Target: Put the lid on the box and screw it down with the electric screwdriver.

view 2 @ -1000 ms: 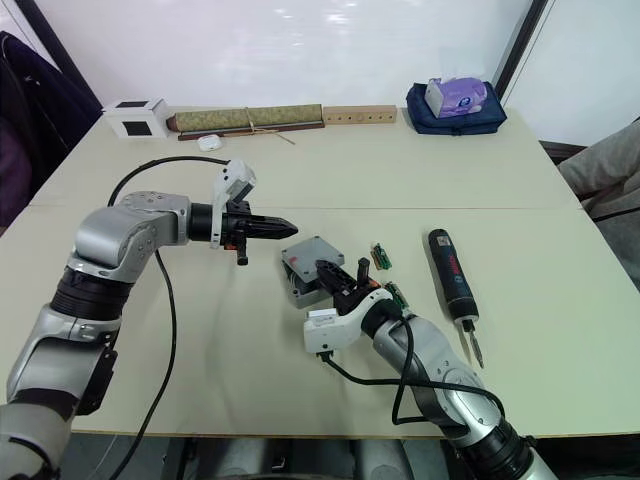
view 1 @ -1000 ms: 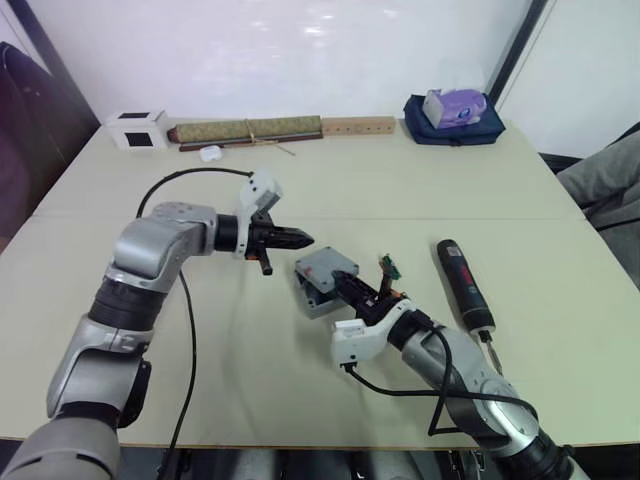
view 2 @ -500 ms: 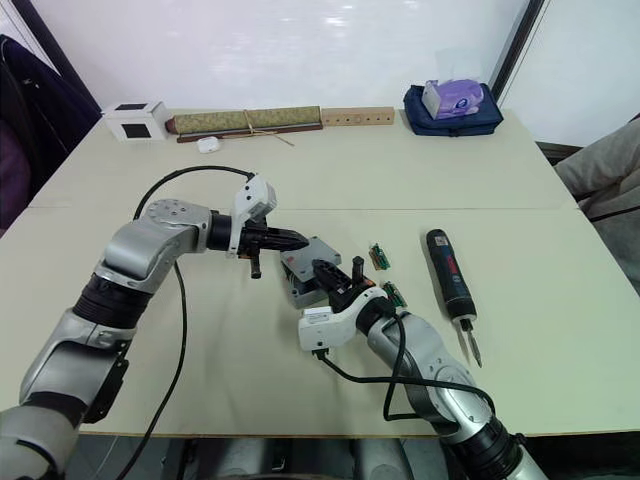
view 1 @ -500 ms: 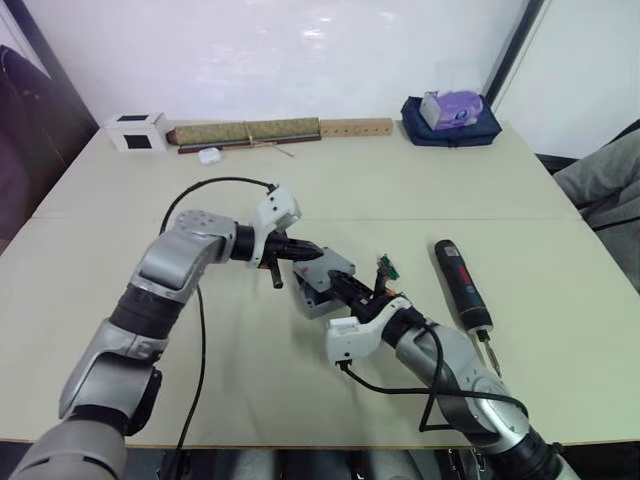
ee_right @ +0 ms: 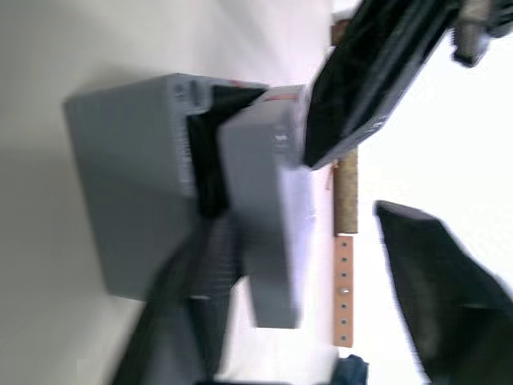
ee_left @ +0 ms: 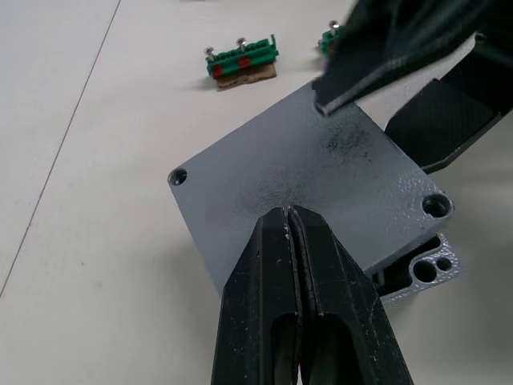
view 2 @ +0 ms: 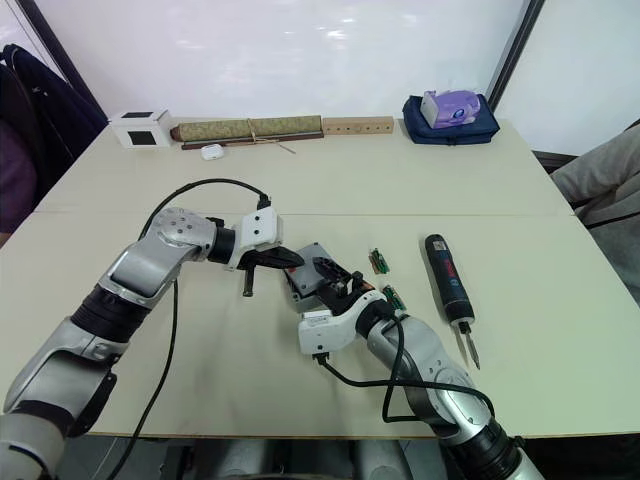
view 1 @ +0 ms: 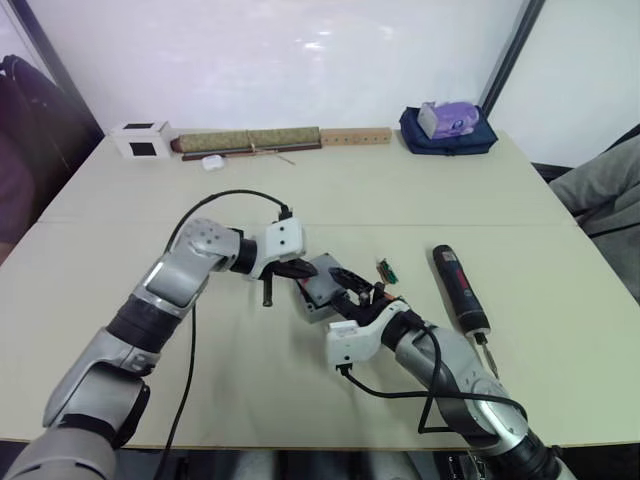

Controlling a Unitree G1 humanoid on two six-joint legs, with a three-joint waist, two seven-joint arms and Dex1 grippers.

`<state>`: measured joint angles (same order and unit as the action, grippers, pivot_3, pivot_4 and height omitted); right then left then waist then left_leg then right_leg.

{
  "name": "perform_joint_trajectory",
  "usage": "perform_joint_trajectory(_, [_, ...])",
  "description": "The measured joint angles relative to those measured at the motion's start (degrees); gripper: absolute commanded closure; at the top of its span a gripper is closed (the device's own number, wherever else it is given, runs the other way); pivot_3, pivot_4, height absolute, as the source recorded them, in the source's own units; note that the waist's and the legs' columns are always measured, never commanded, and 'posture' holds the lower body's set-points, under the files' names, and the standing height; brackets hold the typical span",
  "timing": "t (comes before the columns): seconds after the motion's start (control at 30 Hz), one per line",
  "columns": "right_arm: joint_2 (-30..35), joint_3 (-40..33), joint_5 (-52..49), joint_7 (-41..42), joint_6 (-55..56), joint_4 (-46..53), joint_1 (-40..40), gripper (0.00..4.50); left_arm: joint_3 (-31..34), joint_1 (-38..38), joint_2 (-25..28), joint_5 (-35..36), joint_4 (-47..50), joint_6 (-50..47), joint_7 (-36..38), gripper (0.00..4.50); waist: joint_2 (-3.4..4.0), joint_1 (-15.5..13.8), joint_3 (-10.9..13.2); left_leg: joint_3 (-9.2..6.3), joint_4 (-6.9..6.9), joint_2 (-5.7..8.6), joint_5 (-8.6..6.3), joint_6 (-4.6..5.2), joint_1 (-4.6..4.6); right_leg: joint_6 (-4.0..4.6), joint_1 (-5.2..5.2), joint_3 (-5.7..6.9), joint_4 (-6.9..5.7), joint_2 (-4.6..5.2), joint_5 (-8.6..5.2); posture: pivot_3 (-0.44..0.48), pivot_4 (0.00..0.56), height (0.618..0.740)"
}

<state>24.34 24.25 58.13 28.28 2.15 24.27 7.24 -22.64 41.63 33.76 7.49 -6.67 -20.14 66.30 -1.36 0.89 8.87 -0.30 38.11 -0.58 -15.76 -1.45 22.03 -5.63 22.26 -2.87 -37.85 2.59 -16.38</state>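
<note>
Head views: lid (view 2: 312, 262) sits skewed on box (view 2: 306, 291) at mid-table, between both arms; screwdriver (view 2: 447, 285) lies untouched well to the right.

Left wrist view: left gripper (ee_left: 290, 218), fingers pressed together and holding nothing, tip on the lid's flat face; box corner (ee_left: 429, 268) juts out beneath.

Right wrist view: right gripper (ee_right: 321, 265) spread wide, straddling only the lid.

Judgement: nudge lid square until corner holes line up, right fingers steadying the box.

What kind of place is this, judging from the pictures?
Probably an indoor workbench in a lab or office: a beige table against a white wall, with an electric screwdriver, small green circuit boards and a tissue pack on it.
</note>
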Motion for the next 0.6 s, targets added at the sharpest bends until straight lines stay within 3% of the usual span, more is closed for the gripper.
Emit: perform_joint_trajectory(0.6, [2.99,-2.86,-10.67,0.8,6.16,3.14,-2.46,1.38,1.16,-1.14,-0.67,-1.02,-2.11,3.11,2.26,4.5,-0.03,-0.05,-0.25,-0.03,0.0,-0.02,-0.01,0.03,-0.01,0.0,0.0,-0.01,-0.01,0.01,-0.01,0.0,0.15,0.74])
